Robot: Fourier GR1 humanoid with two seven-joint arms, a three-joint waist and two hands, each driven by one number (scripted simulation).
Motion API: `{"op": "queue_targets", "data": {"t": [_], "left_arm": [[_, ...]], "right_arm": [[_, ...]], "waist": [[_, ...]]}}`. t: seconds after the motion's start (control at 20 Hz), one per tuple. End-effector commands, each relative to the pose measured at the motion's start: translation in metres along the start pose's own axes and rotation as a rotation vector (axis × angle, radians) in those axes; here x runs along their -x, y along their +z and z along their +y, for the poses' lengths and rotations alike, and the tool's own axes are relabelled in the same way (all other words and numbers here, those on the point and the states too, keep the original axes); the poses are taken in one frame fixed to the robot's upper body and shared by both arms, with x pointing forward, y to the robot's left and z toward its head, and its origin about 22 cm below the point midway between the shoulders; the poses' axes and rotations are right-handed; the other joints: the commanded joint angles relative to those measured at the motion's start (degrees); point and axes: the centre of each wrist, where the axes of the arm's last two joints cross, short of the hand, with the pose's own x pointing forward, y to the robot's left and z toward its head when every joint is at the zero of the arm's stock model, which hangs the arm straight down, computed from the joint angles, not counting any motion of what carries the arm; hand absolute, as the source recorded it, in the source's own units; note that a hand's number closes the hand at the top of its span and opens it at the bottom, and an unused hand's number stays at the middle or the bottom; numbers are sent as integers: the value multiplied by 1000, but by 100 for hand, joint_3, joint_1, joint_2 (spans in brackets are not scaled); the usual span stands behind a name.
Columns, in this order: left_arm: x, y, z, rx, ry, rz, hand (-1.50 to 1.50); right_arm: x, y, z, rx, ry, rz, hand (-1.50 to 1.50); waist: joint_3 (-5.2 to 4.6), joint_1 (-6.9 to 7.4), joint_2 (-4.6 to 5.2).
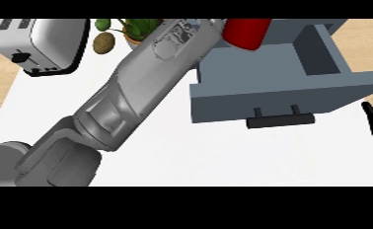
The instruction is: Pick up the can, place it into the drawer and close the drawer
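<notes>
Can: red, tilted, at top of your view over open drawer's back-left part; can't tell if it touches drawer floor. Left forearm runs diagonally from lower left up to can; left hand itself hidden beyond wrist, so grip state unreadable for you. Drawer grey, pulled out, black handle on front. Right hand: only dark sliver at right edge, fingers unreadable. Toaster top left on white counter; potted plant and brownish oval object beside it.
</notes>
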Motion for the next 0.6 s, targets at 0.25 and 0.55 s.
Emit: {"op": "queue_targets", "data": {"t": [0.25,0.55], "left_arm": [[30,0,1,-64,-81,-20,150],[33,-2,1,-72,-128,-11,150]], "right_arm": [[-6,-11,6,-12,-7,-17,-150],[-7,-11,9,-27,-12,-14,-150]], "waist": [[7,-231,68],[5,-234,66]]}}
